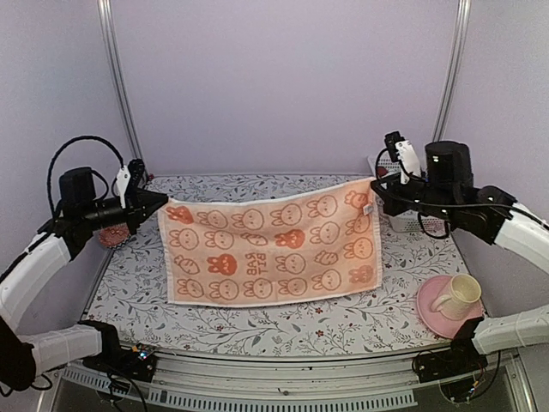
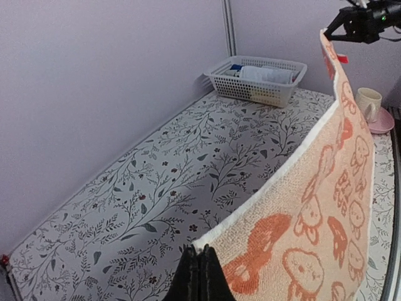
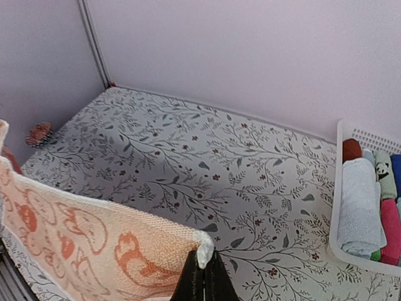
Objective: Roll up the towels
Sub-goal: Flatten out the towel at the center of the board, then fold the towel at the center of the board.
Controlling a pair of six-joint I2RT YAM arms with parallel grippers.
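Note:
An orange towel point(image 1: 270, 245) printed with white bunny faces hangs spread out above the table, held by its two upper corners. My left gripper point(image 1: 161, 202) is shut on the towel's left corner, and in the left wrist view the black fingers point(image 2: 200, 276) pinch the white hem next to the towel point(image 2: 313, 213). At the other end my right gripper point(image 1: 376, 190) is shut on the right corner. The right wrist view has the towel point(image 3: 94, 244) draped left of the fingers point(image 3: 203, 282). The towel's lower edge hangs above the table toward the front.
A white basket point(image 1: 396, 221) with rolled cloths point(image 3: 360, 207) stands at the back right, also in the left wrist view point(image 2: 257, 78). A cream cup point(image 1: 456, 296) on a pink saucer point(image 1: 433, 318) sits at the front right. A small reddish object point(image 1: 110, 236) lies by the left wall.

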